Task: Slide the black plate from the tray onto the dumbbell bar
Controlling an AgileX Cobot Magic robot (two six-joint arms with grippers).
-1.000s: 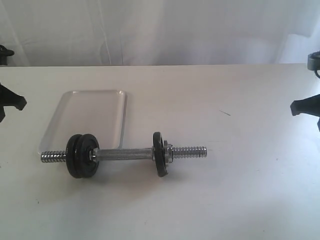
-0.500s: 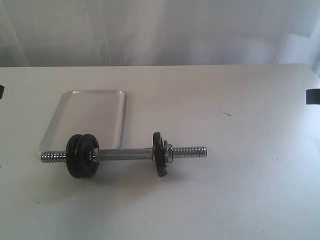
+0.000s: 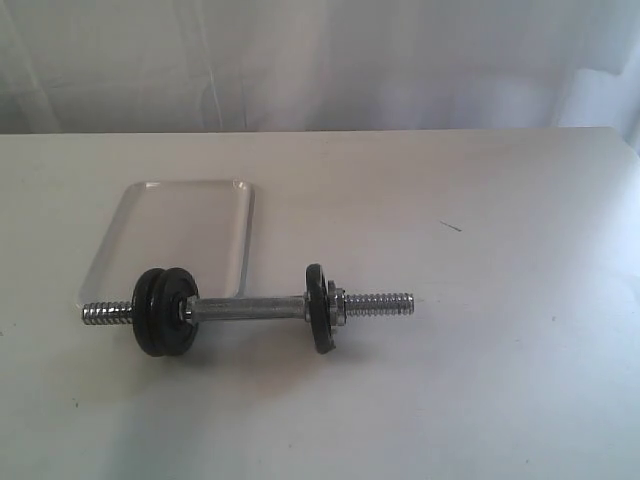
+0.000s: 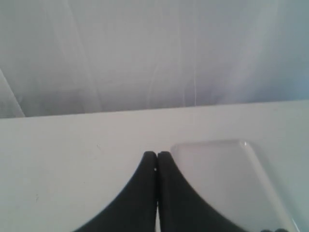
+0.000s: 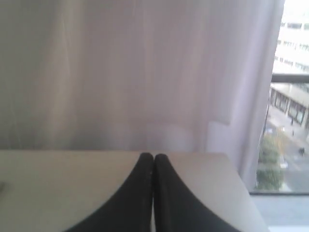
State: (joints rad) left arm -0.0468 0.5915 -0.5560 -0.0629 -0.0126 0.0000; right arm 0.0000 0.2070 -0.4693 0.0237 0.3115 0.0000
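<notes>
A: Where was the black plate found, going from the left?

B: Nothing was seen lying in the tray. Just in front of it, two black discs were threaded side by side on the left end of the dumbbell bar. The plate was judged to be one of them, most likely the outer. Further right, a third disc was seated against a nut.

A: So how was the step in hand best done?

B: The sliding was judged finished, so only a clean retreat was called for. No nut was seen outside the left pair, so the bar was best left unknocked and level on the table. The left gripper was pressed together on nothing, above the table beside the tray. The right gripper was likewise closed and empty, well apart from the bar.

A: And what was changed from a second earlier?

B: Black gripper parts had been visible at both edges of the exterior view; by now none was seen there. The bar, the discs and the tray were left unmoved
</notes>
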